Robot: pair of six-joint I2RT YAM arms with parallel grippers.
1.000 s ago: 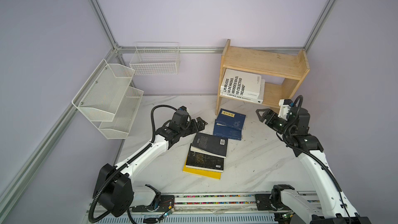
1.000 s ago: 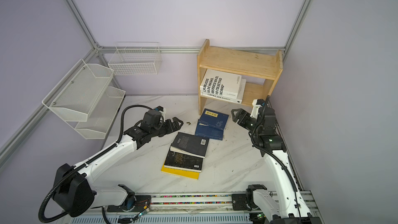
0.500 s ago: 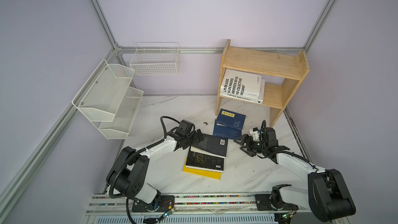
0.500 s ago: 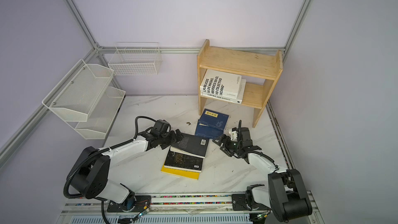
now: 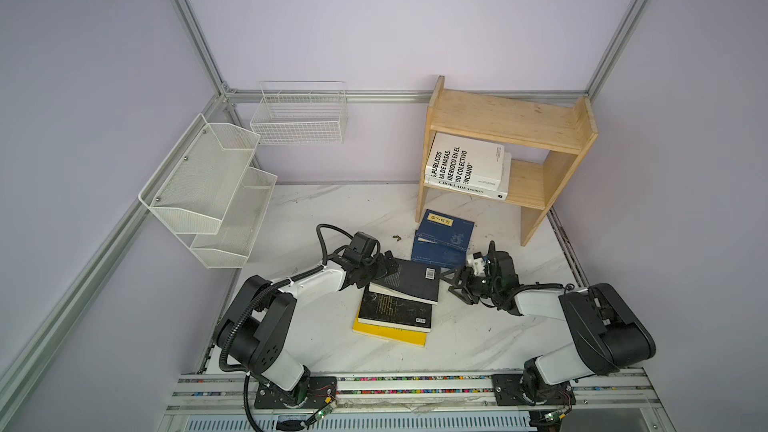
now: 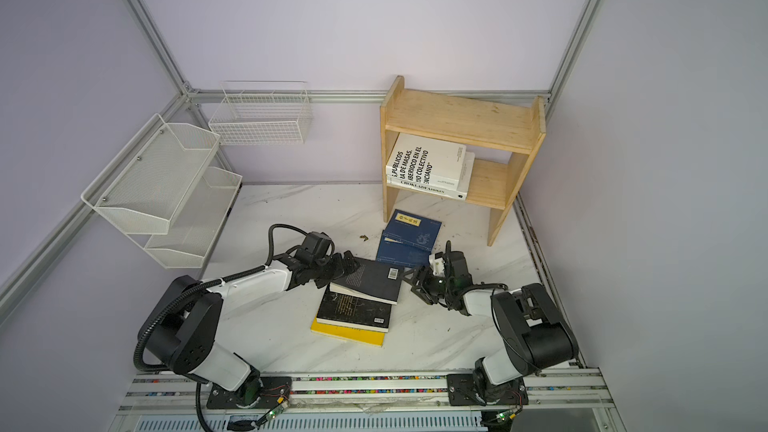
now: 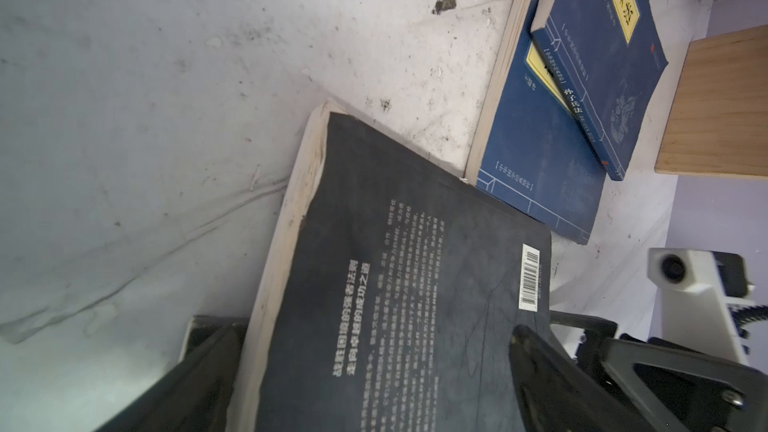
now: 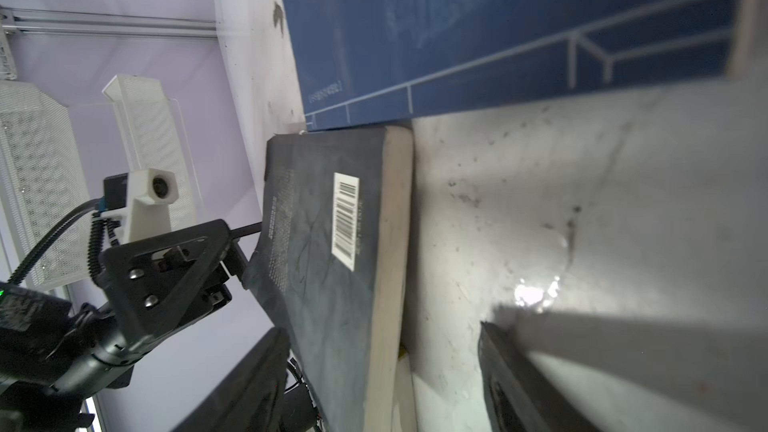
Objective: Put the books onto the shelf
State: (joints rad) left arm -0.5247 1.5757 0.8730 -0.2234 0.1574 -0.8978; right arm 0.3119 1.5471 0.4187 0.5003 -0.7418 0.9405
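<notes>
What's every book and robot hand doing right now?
Top black book, lying askew, topmost of three.
Lower black book, flat on the yellow book.
Navy books, stacked on the table.
White books, lying on the shelf's lower tier.
Left gripper, open around the top black book's edge.
Right gripper, open at its opposite edge.

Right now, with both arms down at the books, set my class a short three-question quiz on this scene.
1. True or false: the yellow book lies beneath two other books.
2. How many white books lie on the shelf?
3. Which book do the left pincer and right pincer flank? A yellow; B top black book; C white.
Key: 1 true; 2 two; 3 B.
</notes>
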